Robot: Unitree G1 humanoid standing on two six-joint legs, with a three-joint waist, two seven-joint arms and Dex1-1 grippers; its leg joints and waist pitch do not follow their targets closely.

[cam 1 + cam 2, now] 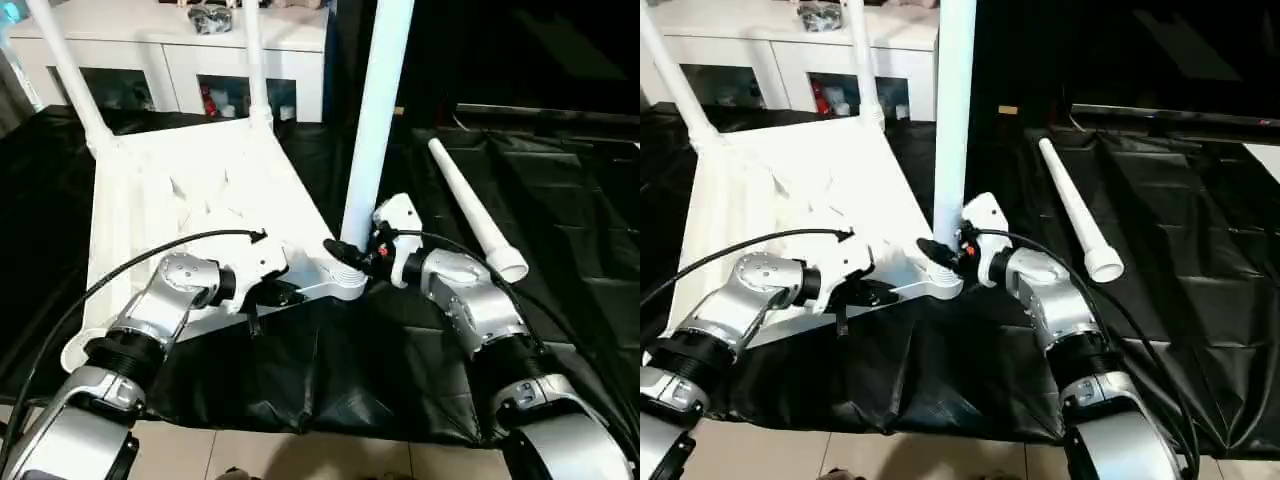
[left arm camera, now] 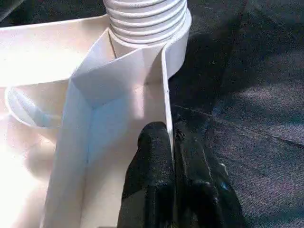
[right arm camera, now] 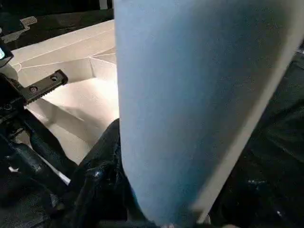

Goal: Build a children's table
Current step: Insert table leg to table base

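Tabletop (image 1: 200, 200): inverted on black sheet. Left gripper (image 2: 172, 156) fingers pinching its rim; right gripper (image 1: 350, 255) at upright leg (image 1: 378, 110), fingers closed. Risk: leg cross-threads if tilted.

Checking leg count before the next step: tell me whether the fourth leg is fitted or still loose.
Loose. The fourth leg lies flat on the black sheet, apart from the tabletop.

Black sheet (image 1: 300, 390) on work table above pale tile floor (image 1: 260, 455), white glass-door cabinet (image 1: 190, 70) at back.
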